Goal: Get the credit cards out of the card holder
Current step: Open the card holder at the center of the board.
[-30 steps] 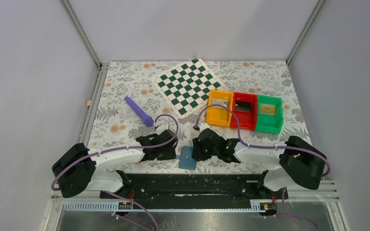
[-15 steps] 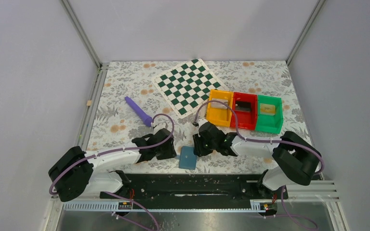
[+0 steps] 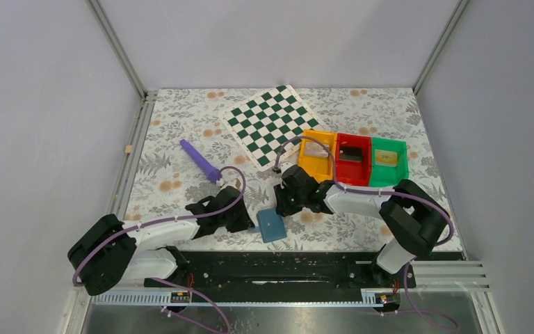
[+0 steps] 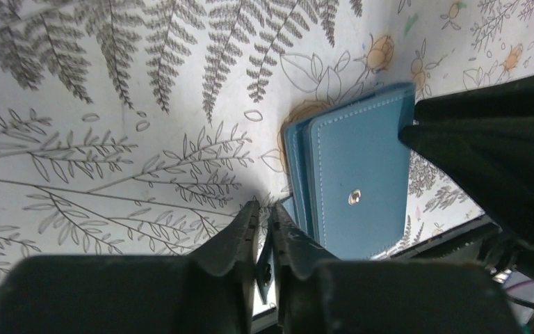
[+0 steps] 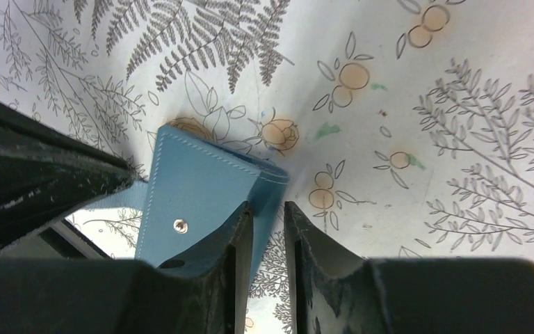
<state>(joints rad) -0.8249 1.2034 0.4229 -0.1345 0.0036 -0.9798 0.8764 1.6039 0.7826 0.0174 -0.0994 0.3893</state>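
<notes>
The card holder (image 3: 272, 226) is a blue folded wallet near the table's front edge, turned askew between the two arms, its inside hidden. My left gripper (image 3: 252, 224) sits at its left side. In the left wrist view the wallet (image 4: 361, 181) lies just right of the left gripper (image 4: 264, 207), which is shut on a thin blue snap flap. My right gripper (image 3: 283, 206) is at the far right corner. There the wallet's (image 5: 195, 188) folded edge runs between the narrow jaws of the right gripper (image 5: 268, 205). A yellow-gold card (image 3: 387, 158) lies in the green bin.
A yellow bin (image 3: 322, 169), a red bin (image 3: 351, 175) and a green bin (image 3: 388, 179) stand in a row right of centre, each holding a flat item. The green-white chequered board (image 3: 272, 125) lies to the left of them. A purple stick (image 3: 200, 160) lies at the left.
The left jaws have closed onto the wallet's flap. The right gripper has moved away from the front edge and leftward at the wallet's corner, and the wallet has turned.
</notes>
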